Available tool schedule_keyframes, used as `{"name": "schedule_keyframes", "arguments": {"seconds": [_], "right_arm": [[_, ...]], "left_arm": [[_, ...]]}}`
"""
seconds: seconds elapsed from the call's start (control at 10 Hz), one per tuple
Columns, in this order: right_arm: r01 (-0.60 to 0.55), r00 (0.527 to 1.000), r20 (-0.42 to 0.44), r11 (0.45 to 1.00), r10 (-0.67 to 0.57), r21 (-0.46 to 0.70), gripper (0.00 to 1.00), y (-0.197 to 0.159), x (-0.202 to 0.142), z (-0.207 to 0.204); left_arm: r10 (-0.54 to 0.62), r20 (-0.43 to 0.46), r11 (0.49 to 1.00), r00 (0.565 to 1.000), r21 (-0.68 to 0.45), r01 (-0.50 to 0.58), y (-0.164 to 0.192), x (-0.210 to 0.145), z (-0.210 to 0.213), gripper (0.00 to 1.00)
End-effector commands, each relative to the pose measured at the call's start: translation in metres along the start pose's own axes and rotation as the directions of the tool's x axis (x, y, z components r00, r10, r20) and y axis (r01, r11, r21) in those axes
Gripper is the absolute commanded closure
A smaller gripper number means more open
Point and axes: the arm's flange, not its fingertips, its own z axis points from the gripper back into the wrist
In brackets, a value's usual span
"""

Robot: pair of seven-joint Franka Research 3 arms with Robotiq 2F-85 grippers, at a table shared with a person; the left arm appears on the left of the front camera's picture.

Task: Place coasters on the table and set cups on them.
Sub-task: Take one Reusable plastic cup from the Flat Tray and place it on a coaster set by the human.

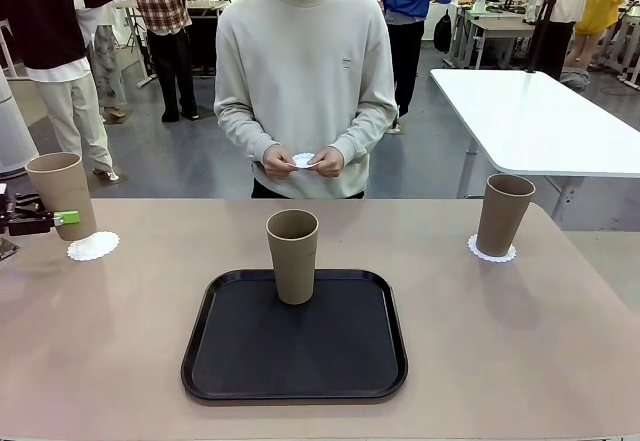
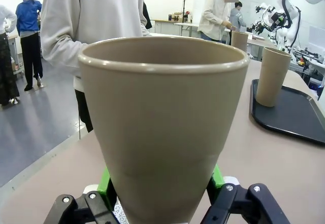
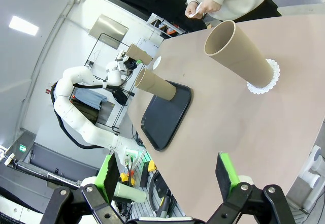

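Observation:
At the table's (image 1: pixel 500 351) far left, my left gripper (image 1: pixel 58 219) is shut on a tan cup (image 1: pixel 60 191), held upright just over the back edge of a lacy white coaster (image 1: pixel 93 246); whether the cup touches it I cannot tell. In the left wrist view this cup (image 2: pixel 162 127) sits between the green pads (image 2: pixel 216 176). A second cup (image 1: pixel 293 256) stands on the black tray (image 1: pixel 294 361). The third cup (image 1: pixel 503 213) rests on a coaster (image 1: pixel 492 253) at the right. The person holds another coaster (image 1: pixel 303 160) in both hands. My right gripper (image 3: pixel 167 176) hangs open above the table with nothing between its fingers, away from the right cup (image 3: pixel 241 54).
The black tray lies mid-table near the front edge. The person stands at the far side, hands at waist height. A white table (image 1: pixel 540 121) stands behind on the right. Bare tabletop lies between the tray and each side cup.

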Motion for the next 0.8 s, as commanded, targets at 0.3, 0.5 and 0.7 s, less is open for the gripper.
{"name": "schedule_keyframes", "arguments": {"seconds": [0.3,0.5,0.7], "right_arm": [[0.007,1.000,0.001,1.000,-0.007,0.002,0.00,0.000,-0.001,-0.001],[0.007,1.000,0.001,1.000,-0.007,0.002,0.00,0.000,-0.001,-0.001],[0.007,1.000,0.001,1.000,-0.007,0.002,0.00,0.000,-0.001,-0.001]], "left_arm": [[-0.025,0.017,0.999,1.000,-0.035,0.026,0.001,-0.009,-0.003,0.16],[-0.057,0.038,0.997,0.998,-0.048,0.059,0.008,-0.017,-0.003,0.16],[-0.086,0.042,0.995,0.995,-0.057,0.088,0.009,-0.021,-0.003,0.16]]}}
